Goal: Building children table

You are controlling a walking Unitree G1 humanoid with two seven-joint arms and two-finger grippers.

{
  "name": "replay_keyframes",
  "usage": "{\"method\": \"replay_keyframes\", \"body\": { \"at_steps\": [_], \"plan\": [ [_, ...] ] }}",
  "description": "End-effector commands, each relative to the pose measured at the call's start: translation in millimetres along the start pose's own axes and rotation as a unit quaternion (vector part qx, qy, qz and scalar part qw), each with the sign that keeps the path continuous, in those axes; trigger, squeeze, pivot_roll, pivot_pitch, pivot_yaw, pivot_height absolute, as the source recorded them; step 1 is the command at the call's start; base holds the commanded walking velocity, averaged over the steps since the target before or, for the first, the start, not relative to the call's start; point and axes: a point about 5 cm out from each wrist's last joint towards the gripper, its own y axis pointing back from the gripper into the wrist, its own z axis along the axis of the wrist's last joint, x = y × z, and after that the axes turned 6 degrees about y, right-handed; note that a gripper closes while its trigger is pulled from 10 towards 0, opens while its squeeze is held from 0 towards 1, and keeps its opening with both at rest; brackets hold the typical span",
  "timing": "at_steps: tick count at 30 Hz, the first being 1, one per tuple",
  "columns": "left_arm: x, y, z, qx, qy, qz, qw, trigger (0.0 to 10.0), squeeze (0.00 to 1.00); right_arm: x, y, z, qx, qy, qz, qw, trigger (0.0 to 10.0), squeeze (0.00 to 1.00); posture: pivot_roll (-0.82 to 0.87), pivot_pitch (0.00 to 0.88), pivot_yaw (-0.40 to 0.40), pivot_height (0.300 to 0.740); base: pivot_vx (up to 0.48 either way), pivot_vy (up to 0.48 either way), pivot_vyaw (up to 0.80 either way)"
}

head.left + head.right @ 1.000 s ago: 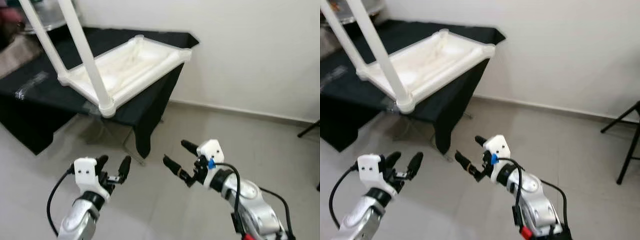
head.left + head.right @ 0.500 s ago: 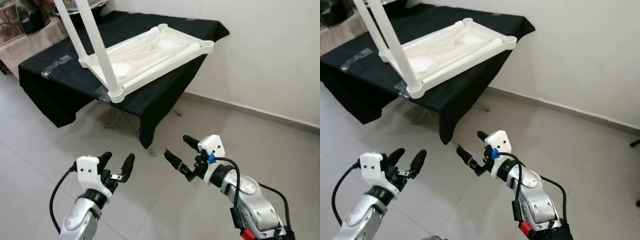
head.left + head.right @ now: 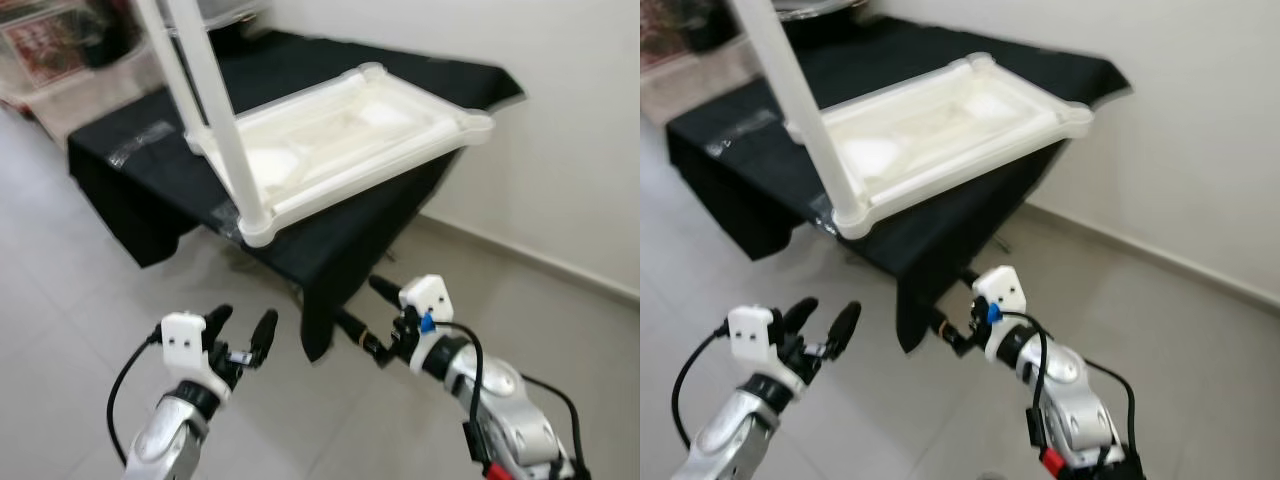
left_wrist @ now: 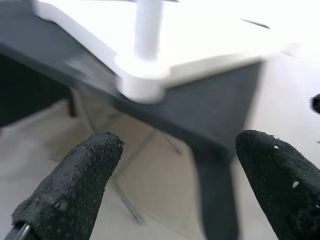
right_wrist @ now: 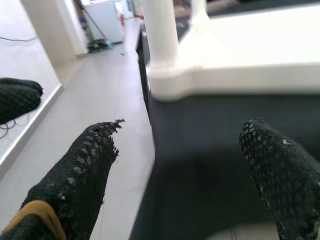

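- Children's table (image 3: 350,140), white plastic, lies upside down on a black-draped stand (image 3: 300,215) ahead of me, its top flat on the cloth.
- Two white legs (image 3: 215,110) rise from its near corner sockets and run out of the top of my head views.
- One corner of the white frame (image 3: 478,125) juts past the stand's edge toward the pale wall (image 3: 580,120).
- My left gripper (image 3: 242,335) is held at about the height of the stand's top over the grey tiled floor (image 3: 70,290), fingers spread wide, holding nothing, well short of the stand.
- My right gripper (image 3: 362,318) points at the hanging black cloth just below the table's near corner, its fingers also wide apart and empty.
- Through my left wrist view the socketed corner (image 4: 142,82) sits between my black fingertips (image 4: 75,185), blurred.
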Motion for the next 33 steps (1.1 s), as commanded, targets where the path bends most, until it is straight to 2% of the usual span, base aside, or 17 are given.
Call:
{"method": "replay_keyframes", "body": {
  "at_steps": [1, 8, 13, 16, 33],
  "plan": [
    [7.5, 3.5, -2.5, 0.011, -0.009, 0.014, 1.000, 10.0, 0.00, 8.2, -1.3, -1.0, -0.001, -0.004, 0.017, 1.000, 10.0, 0.00, -0.01, 0.159, 0.033, 0.740, 0.480, 0.000, 0.80],
    [7.3, 2.6, -2.2, 0.010, -0.009, 0.013, 1.000, 10.0, 0.00, 10.7, -1.0, 3.8, -0.028, -0.002, 0.030, 0.999, 10.0, 0.00, -0.01, 0.162, 0.031, 0.740, 0.480, 0.000, 0.80],
    [10.1, 3.8, 0.0, -0.002, 0.004, 0.027, 1.000, 10.0, 0.00, 10.8, -1.0, 3.6, -0.027, -0.004, 0.032, 0.999, 10.0, 0.00, -0.01, 0.163, 0.030, 0.740, 0.000, 0.000, 0.00],
    [4.4, 2.1, -2.0, 0.011, -0.010, 0.004, 1.000, 10.0, 0.00, 10.6, -1.4, 3.4, -0.025, -0.005, 0.035, 0.999, 10.0, 0.00, -0.01, 0.161, 0.028, 0.740, 0.000, -0.446, 0.00],
    [3.9, 2.6, -4.1, 0.018, -0.013, -0.005, 1.000, 10.0, 0.00, 11.1, -0.8, 1.6, -0.026, -0.009, 0.044, 0.999, 10.0, 0.00, -0.01, 0.154, 0.031, 0.740, 0.000, -0.448, 0.00]
  ]
}}
